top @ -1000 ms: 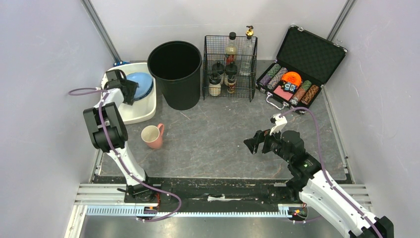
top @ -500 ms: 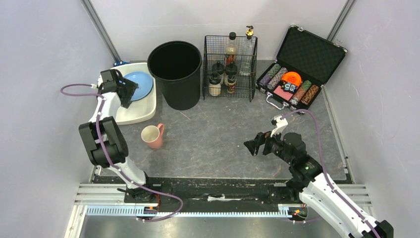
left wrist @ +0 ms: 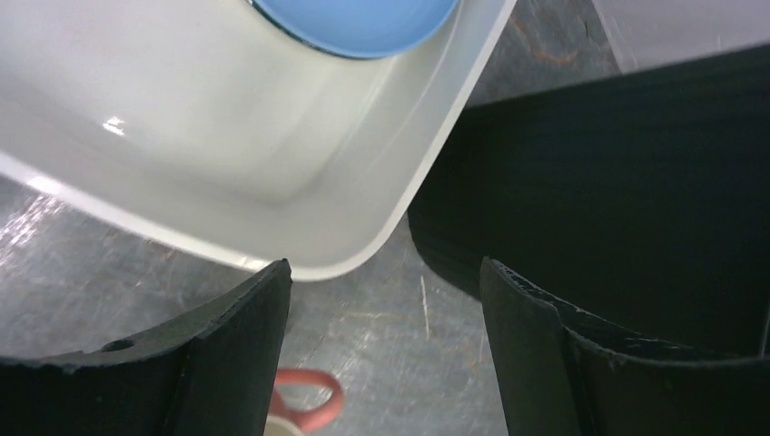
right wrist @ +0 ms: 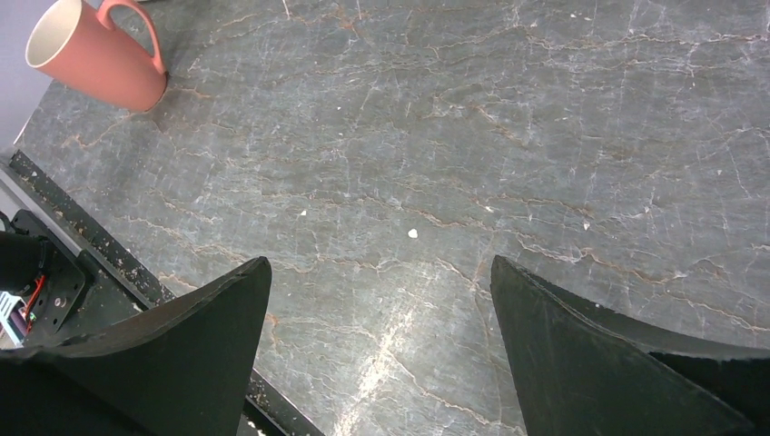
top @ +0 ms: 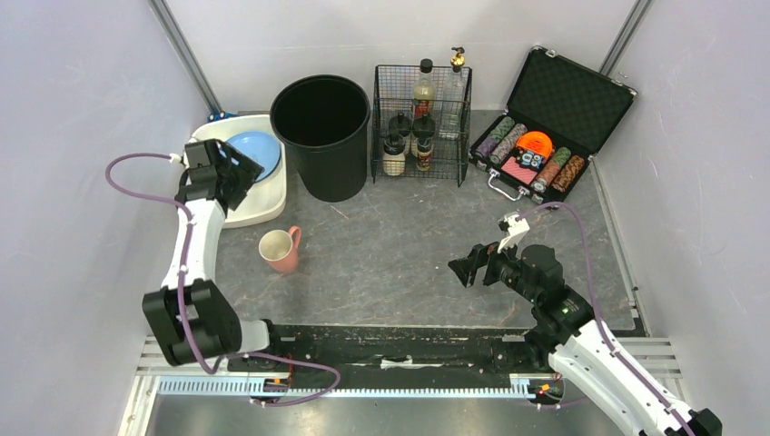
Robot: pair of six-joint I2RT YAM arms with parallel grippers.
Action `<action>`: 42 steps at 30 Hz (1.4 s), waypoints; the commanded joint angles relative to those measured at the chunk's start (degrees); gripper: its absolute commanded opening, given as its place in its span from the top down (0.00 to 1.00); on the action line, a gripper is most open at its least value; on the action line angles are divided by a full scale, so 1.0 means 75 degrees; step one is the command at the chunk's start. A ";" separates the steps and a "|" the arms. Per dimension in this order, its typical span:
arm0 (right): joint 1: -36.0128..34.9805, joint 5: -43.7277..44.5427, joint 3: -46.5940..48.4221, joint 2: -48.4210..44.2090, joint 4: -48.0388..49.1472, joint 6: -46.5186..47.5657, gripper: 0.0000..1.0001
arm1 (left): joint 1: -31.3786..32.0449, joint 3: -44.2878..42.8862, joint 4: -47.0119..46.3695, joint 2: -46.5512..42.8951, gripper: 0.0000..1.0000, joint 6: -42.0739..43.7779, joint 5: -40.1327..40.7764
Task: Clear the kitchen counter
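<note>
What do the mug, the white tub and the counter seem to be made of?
Mug: likely ceramic, satin salmon outside, cream inside. White tub: probably glossy plastic, given soft highlights, thin rounded walls. Kitchen counter: grey veined stone look; real stone or laminate, cannot tell.

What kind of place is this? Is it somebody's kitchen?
Probably a pretend kitchen set up for robots, not a home. There is a dark grey stone-look counter, a white plastic tub holding a blue plate, and a black wire basket of bottles, but plain white panels wall it in.
</note>
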State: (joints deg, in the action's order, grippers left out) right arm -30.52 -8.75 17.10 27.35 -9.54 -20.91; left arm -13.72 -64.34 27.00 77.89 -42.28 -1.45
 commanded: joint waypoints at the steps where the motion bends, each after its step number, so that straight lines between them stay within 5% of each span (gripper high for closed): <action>1: 0.0003 -0.0101 -0.0035 -0.0171 0.0053 0.0119 0.07 | 0.0053 0.0485 0.0392 -0.0933 0.20 0.0838 -0.0178; 14: -0.0003 -0.0316 -0.0197 -0.0083 0.0293 -0.0006 0.06 | 0.0786 0.1273 0.1584 -0.2213 0.27 0.2131 0.0161; 27: 0.0004 -0.0359 -0.0321 0.0004 0.0393 -0.0013 0.06 | 0.1349 0.1705 0.2294 -0.2838 0.41 0.3045 0.2234; 42: 0.0007 -0.0277 -0.0264 -0.0174 0.0165 0.0096 0.06 | 0.1697 0.1863 0.2389 -0.2050 0.50 0.3224 0.1707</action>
State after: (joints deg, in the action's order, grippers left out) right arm -30.52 -10.70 15.07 26.87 -9.54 -20.95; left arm -1.45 -50.54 45.06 62.15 -20.47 11.84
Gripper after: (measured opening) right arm 0.940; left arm 0.509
